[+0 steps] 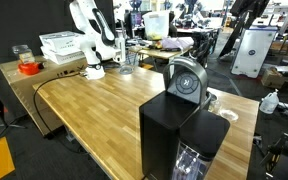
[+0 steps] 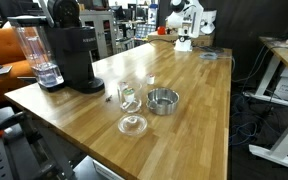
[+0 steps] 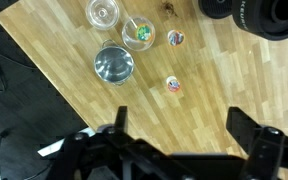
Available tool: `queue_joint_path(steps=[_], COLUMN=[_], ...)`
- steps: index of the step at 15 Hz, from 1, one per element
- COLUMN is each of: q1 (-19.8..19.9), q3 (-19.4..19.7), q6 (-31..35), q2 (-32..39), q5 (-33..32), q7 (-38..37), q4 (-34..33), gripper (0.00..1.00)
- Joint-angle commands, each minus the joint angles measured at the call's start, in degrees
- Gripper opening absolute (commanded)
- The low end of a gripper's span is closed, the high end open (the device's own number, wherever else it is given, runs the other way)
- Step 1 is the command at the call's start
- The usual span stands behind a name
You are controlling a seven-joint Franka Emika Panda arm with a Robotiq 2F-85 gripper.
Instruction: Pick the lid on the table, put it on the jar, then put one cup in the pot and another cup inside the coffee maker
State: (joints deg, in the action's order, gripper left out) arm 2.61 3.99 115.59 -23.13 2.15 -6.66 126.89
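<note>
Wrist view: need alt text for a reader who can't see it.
Looking straight down on a wooden table: a metal pot, a clear lid, an open jar and two small cups. The open gripper frames the bottom edge, holding nothing.

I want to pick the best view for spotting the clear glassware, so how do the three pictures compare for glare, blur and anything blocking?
Exterior view from behind the coffee maker: the machine partly hides the glassware. Exterior view across the table: soft window glare on the wood, glass lid faint but visible. Wrist view: even light; pot, lid and jar clear from above; open gripper dark along the bottom.
</note>
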Motion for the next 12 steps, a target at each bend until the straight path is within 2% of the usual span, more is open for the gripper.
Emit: queue_joint_path(steps=[1, 5, 6, 12], q1=[0.9, 1.8, 1.0, 1.1], q3=[-1.2, -0.7, -0.8, -1.0], q6=[0.3, 2.0, 0.4, 0.5], q2=[1.5, 3.5, 3.2, 3.4], q5=[-2.7, -3.8, -2.8, -2.8], q7=[0.3, -1.8, -0.5, -0.5], q4=[1.3, 3.6, 2.9, 3.0], gripper=[1.0, 1.0, 1.0, 1.0])
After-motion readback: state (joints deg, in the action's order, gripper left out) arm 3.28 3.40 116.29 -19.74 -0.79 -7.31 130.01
